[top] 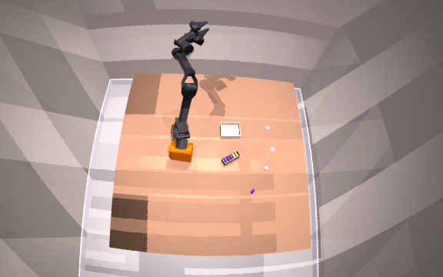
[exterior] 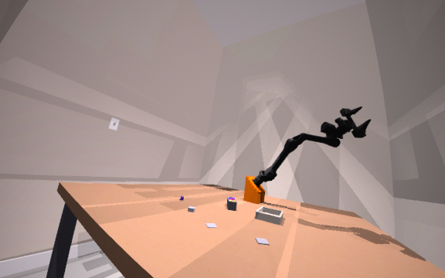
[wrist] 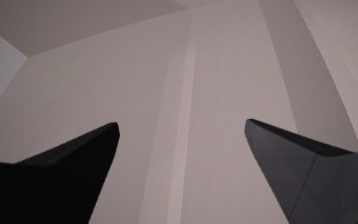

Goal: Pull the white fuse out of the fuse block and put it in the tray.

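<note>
The fuse block (top: 231,158) (exterior: 232,203) is a small dark block on the table, with a row of coloured fuses in its top; the white fuse is too small to pick out for certain. The white tray (top: 231,130) (exterior: 270,215) stands just behind the block. My gripper (top: 202,27) (exterior: 362,116) (wrist: 182,127) is open and empty. It is raised high in the air behind the orange arm base (top: 181,151) (exterior: 254,191), far from the block, and points up at the wall.
A small purple piece (top: 252,191) (exterior: 181,198) lies loose on the table in front of the block. Three small white flat pieces (top: 271,148) (exterior: 211,225) lie to the right of the block and tray.
</note>
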Robot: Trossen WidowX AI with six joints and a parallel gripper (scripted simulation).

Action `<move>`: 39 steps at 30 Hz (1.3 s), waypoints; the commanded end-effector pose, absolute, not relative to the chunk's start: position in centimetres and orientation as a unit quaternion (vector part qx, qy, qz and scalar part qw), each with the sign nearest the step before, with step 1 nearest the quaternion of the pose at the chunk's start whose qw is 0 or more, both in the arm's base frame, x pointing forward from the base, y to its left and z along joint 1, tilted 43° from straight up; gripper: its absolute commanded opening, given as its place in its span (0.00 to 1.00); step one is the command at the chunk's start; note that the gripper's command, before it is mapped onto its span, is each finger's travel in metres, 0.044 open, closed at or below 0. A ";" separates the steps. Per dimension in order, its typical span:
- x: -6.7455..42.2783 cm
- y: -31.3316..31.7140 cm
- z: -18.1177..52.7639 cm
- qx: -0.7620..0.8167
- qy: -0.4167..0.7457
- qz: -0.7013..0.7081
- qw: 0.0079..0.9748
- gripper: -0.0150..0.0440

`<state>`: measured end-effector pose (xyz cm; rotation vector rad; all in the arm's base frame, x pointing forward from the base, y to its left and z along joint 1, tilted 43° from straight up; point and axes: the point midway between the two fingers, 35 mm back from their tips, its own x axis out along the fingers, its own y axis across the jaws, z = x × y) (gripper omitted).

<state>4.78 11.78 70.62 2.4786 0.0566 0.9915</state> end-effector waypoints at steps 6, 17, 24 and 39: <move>3.1 14.9 71.3 0.855 -0.045 0.414 0.310 0.67; 2.6 25.7 69.8 0.695 -0.141 0.502 0.495 0.38; 6.4 31.9 66.2 0.583 -0.157 0.509 0.613 0.38; 21.2 39.9 54.0 0.367 -0.086 0.463 0.802 0.38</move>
